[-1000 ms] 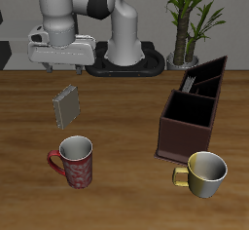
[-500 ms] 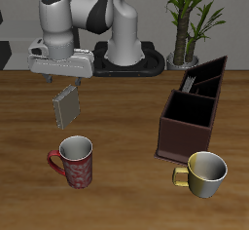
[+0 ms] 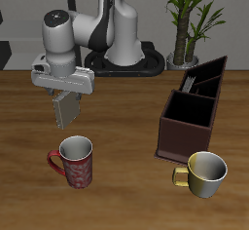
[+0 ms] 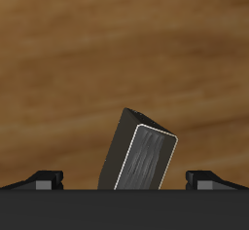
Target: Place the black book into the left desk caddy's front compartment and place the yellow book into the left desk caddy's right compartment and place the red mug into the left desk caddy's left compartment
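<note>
Exterior view: caddy (image 3: 185,127) at right; spread gripper (image 3: 64,95) straddles black book (image 3: 68,107) at left.

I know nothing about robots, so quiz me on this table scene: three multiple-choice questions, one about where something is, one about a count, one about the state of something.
1. Where does the red mug stand?
A. inside the desk caddy
B. on the table near its front edge, in front of the black book
C. on the robot's base

2. How many mugs are on the table?
A. one
B. two
C. four

3. How does the gripper stand in relation to the black book?
A. directly above it, fingers spread to either side
B. far off, over the desk caddy
C. carrying it high in the air

Answers: 1 B, the mug sits alone on the wood, in front of the book. 2 B, the red mug and the gold mug beside the desk caddy. 3 A, the wrist view shows the book between the two fingertips.
</note>
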{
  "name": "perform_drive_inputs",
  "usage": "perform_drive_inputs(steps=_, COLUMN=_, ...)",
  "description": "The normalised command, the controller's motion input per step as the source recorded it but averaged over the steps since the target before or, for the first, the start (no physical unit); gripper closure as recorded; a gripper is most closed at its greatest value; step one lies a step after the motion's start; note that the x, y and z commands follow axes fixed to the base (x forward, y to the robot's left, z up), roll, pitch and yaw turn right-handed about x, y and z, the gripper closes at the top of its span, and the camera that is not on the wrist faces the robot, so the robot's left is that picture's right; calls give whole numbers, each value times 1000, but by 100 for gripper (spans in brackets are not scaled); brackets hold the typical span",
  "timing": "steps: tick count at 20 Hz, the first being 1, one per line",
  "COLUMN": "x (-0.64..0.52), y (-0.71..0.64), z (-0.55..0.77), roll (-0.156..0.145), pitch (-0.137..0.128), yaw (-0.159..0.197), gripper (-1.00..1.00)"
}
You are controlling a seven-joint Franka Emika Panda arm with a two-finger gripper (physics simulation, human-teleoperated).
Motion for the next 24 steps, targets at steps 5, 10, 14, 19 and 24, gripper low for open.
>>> perform_drive_inputs(steps=5, x=-49, y=-187, z=-239, roll=-43, pitch=19, yaw=-59, gripper=100)
perform_drive_inputs(steps=10, x=-26, y=34, z=23, roll=-3, pitch=-1, yaw=-22, gripper=100)
perform_drive_inputs(steps=14, x=-20, y=441, z=529, roll=31, pitch=-89, yaw=28, gripper=100)
perform_drive_inputs(steps=19, x=47, y=451, z=681, roll=17, pitch=-96, yaw=46, gripper=100)
perform_drive_inputs(steps=24, x=204, y=630, z=841, roll=16, pitch=-63, yaw=67, gripper=100)
